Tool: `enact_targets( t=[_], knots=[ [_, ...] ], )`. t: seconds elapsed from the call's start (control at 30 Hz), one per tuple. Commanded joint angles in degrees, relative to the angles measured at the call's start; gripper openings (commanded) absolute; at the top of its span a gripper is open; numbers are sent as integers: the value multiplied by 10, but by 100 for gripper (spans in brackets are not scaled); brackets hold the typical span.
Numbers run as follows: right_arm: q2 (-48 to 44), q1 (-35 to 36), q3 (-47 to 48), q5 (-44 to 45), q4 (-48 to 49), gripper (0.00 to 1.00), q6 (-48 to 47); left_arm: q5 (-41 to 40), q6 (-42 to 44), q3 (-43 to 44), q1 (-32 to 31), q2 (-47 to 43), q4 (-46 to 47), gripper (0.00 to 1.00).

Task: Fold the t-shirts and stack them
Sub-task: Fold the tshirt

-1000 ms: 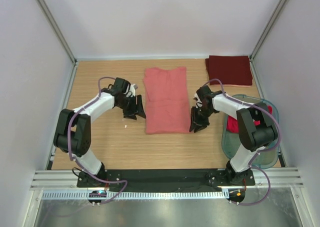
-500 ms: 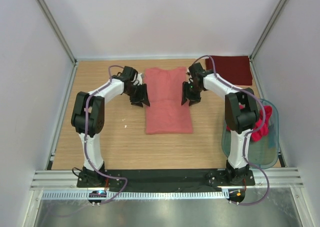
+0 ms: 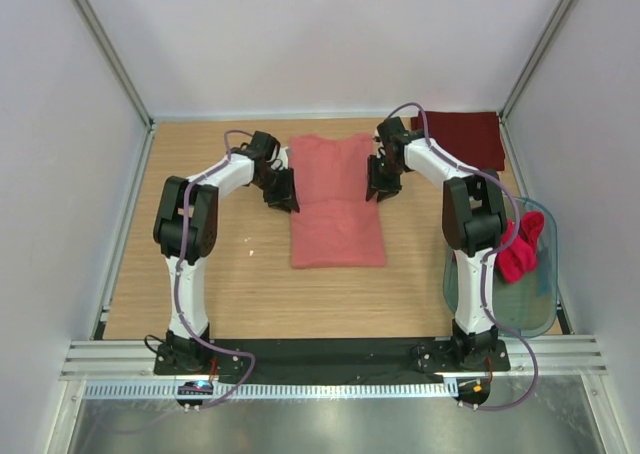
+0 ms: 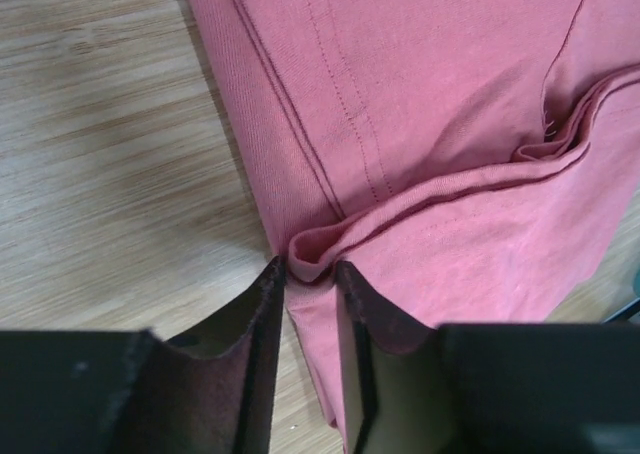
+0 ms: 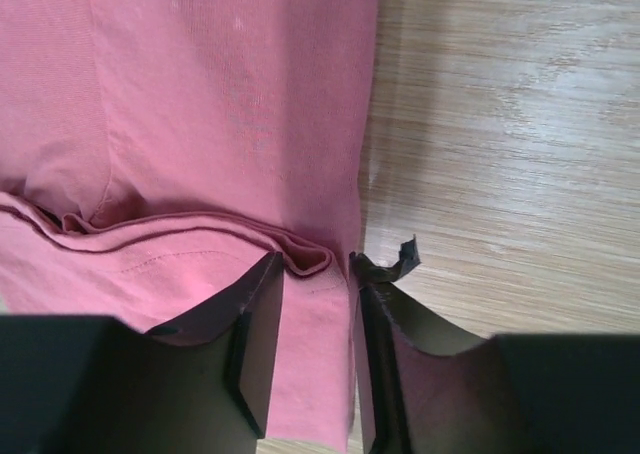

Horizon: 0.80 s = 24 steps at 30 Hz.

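Pale wood-grain tabletop (image 3: pixel 220 274) fills the floor of the white-walled cell. At its middle lies a salmon-pink cotton t-shirt (image 3: pixel 335 224), smoothed into a long rectangle with its near half doubled over, so a raised fold line crosses it from side to side. Along the right edge of the table sits a translucent greenish plastic tub (image 3: pixel 530 309), with a brighter red-pink t-shirt (image 3: pixel 515 256) bunched in it. In the far right corner a dark maroon t-shirt (image 3: pixel 460 139) lies folded into a flat square, well apart from the salmon one.

Both arms reach out to the fold line. The left gripper (image 3: pixel 283 196) is at the shirt's left edge, its dark padded fingers (image 4: pixel 262 319) standing either side of the rolled lip of cloth. The right gripper (image 3: pixel 381 188) mirrors it at the right edge, its fingers (image 5: pixel 262 319) flanking the lip there. The jaws on each side are narrow, but I cannot tell whether they pinch the cloth or merely straddle it. A small ragged black flap (image 5: pixel 405 255) juts from the right gripper's outer fingertip.
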Motion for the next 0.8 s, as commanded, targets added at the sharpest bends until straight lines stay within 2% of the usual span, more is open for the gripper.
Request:
enact_targets(
  t=[0.0,0.03,0.1,0.13,0.2,0.27,0.77],
  knots=[
    [-5,-3,10,6,0,38,-2,12,-1,23,2,1,-5,27],
    [-6,-3,8,6,1,34,-2,12,-2,24,2,1,-5,21],
    [-8,-3,7,4,7,24,-1,12,-7,27,2,0,-4,15],
    [-9,-2,7,4,8,11,-2,12,-9,28,2,-2,-4,11],
    [-12,-3,10,4,10,1,-1,13,-15,32,2,-6,-3,6],
    [-19,-3,10,8,16,1,0,13,-20,39,2,-11,-2,0],
    [-2,-5,45,16,-7,1,7,-3,-23,69,2,21,-11,0]
  ],
)
